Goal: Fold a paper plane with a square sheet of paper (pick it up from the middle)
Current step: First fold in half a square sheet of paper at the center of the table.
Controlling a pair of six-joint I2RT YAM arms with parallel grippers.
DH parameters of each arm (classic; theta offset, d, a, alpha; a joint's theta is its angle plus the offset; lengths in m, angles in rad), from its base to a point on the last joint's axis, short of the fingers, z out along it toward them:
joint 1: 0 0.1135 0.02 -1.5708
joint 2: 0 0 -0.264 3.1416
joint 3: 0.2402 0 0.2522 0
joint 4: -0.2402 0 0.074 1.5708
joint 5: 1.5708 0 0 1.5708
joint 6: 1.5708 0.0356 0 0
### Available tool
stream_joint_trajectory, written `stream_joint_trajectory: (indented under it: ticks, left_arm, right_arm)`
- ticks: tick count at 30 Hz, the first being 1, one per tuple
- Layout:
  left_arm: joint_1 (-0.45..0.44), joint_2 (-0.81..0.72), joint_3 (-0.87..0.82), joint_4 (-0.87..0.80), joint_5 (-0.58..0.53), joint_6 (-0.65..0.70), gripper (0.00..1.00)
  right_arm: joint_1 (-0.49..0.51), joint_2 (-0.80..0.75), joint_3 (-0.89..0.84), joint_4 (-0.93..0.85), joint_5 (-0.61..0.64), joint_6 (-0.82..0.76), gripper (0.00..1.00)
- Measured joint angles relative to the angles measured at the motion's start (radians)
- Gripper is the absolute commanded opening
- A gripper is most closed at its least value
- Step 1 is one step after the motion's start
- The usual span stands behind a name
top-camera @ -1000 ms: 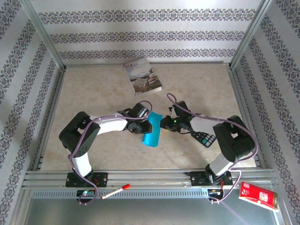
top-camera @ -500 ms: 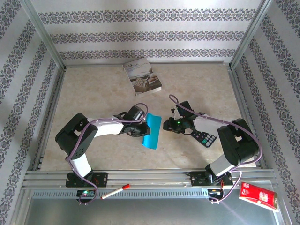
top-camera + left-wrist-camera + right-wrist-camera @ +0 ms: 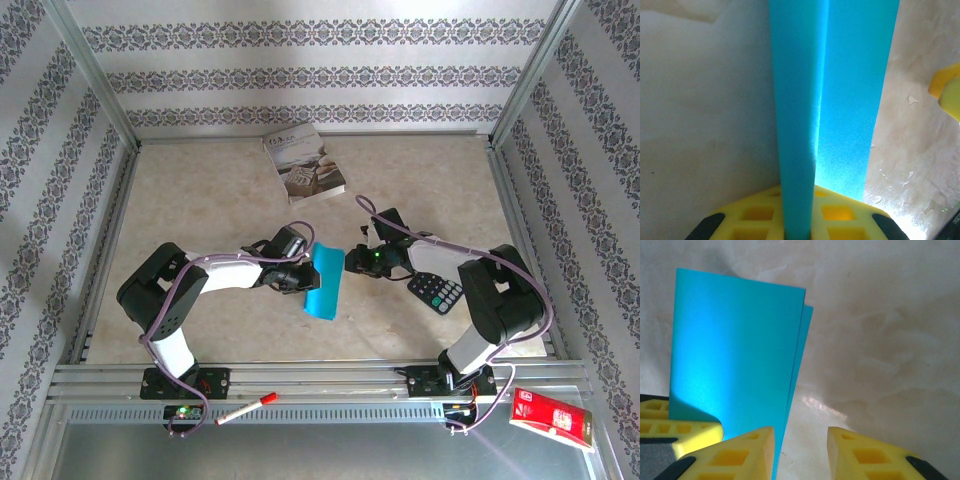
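Note:
The square sheet of paper [image 3: 324, 282] is teal-blue and folded in half into a long rectangle, held on edge over the table's middle. It has no pointed dart shape. My left gripper [image 3: 306, 270] is shut on the sheet's folded part; in the left wrist view the sheet [image 3: 840, 75] rises from between the yellow fingers [image 3: 755, 216]. My right gripper [image 3: 350, 262] stands open just right of the sheet. In the right wrist view the sheet's [image 3: 735, 350] free edge lies just inside the left of its two fingers [image 3: 740, 455], with bare table between them.
A grey-white printed book [image 3: 304, 163] lies at the back centre. A black keypad [image 3: 437, 292] rests under the right arm. A red pen [image 3: 246, 408] and a red packet [image 3: 553, 419] lie on the front rail area. Metal frame posts line both sides.
The left gripper and the sheet shifted slightly toward the near left. The right gripper drew back a little from the sheet's edge, then edged toward the far side.

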Motion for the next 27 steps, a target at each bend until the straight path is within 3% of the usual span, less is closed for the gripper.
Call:
stream_joint_trajectory:
  ticks: [9, 27]
  left_arm:
    - [0.000, 0.000, 0.002, -0.010, 0.000, 0.016, 0.14]
    - [0.000, 0.000, 0.015, -0.044, -0.001, 0.057, 0.13]
  right_arm:
    - [0.000, 0.106, 0.081, 0.020, -0.007, 0.006, 0.30]
    - [0.007, 0.171, 0.133, 0.052, -0.004, 0.031, 0.27]
